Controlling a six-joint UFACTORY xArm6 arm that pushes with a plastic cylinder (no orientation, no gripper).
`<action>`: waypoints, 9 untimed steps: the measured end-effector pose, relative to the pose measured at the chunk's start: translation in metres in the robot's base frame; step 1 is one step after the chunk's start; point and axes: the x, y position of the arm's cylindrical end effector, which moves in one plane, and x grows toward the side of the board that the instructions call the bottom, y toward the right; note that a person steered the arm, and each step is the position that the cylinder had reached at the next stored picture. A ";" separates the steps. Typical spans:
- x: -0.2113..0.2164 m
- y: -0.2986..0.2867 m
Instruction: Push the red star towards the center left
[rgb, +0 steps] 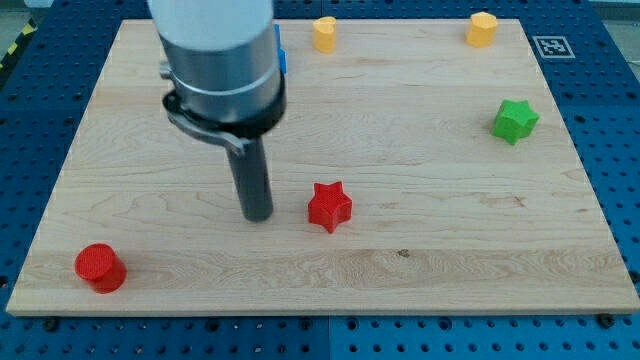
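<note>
The red star (329, 206) lies on the wooden board (420, 260), a little below the board's middle. My tip (259, 215) rests on the board just to the view's left of the red star, with a narrow gap between them. The rod rises from the tip up to the arm's grey body at the view's top left.
A red cylinder (99, 267) sits near the bottom left corner. A green star (515, 120) is at the right. Two yellow blocks (324, 33) (481, 28) stand along the top edge. A blue block (283, 58) peeks out from behind the arm's body.
</note>
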 end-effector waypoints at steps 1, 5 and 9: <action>0.028 0.064; 0.014 0.099; -0.019 0.023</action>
